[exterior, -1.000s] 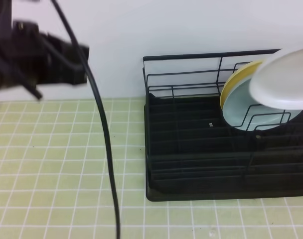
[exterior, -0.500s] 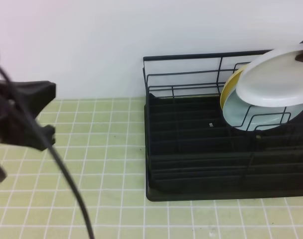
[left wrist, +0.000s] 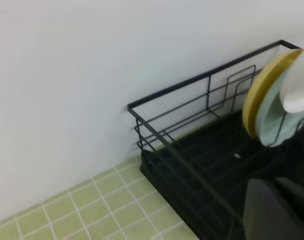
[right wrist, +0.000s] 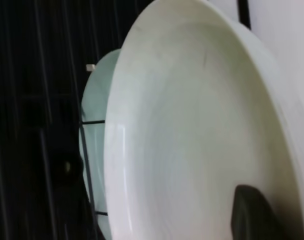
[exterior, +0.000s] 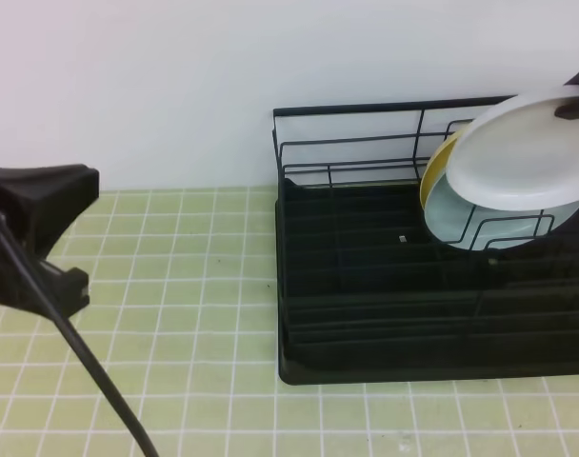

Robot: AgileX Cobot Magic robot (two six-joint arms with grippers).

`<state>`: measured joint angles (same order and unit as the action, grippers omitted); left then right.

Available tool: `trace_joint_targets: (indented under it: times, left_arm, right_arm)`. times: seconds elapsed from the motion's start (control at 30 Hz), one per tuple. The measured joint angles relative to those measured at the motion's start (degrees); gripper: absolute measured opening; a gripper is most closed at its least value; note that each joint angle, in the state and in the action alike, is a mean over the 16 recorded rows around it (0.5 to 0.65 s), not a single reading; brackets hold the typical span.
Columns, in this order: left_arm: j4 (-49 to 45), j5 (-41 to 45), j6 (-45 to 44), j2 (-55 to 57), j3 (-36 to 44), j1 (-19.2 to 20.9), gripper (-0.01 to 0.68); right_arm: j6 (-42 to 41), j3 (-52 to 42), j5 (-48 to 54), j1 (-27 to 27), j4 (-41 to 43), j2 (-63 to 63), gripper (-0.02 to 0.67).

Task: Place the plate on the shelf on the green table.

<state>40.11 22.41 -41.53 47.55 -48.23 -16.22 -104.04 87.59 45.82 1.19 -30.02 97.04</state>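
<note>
The white plate (exterior: 518, 157) hangs tilted over the right end of the shelf (exterior: 366, 286), in front of the plates racked there. My right gripper (exterior: 569, 110) is shut on its upper right rim. In the right wrist view the plate (right wrist: 192, 135) fills the frame, with one dark finger (right wrist: 252, 215) pressed on its face. The shelf stands on the green table (exterior: 156, 314). My left gripper (left wrist: 277, 212) shows only as a dark shape low in the left wrist view, shut and holding nothing. Its arm (exterior: 32, 233) hovers over the tiles far left of the shelf (left wrist: 192, 160).
A yellow plate (exterior: 438, 171) and a pale blue-green plate (exterior: 461, 221) stand upright between the dividers at the shelf's back right. The yellow plate (left wrist: 262, 92) also appears in the left wrist view. A black cable (exterior: 89, 371) trails from the left arm. A white wall rises behind.
The white plate has shifted a little to the left over the shelf and steadied. The left arm has dropped from the upper left to lower over the tiles.
</note>
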Motion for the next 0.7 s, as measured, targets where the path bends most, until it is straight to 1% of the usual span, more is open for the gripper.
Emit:
trace_joint_targets:
  times: [0.53,0.7]
  left_arm:
    - [0.0,3.0,-0.7,-0.1,0.0,0.0,-0.001]
    - [0.0,3.1,-1.0,-0.1,0.0,0.0,-0.001]
  right_arm:
    - [-1.6,-0.1,1.5,0.0,0.9,1.5,0.107]
    - [-0.6,-0.1,1.4,0.0,0.9,2.3,0.107]
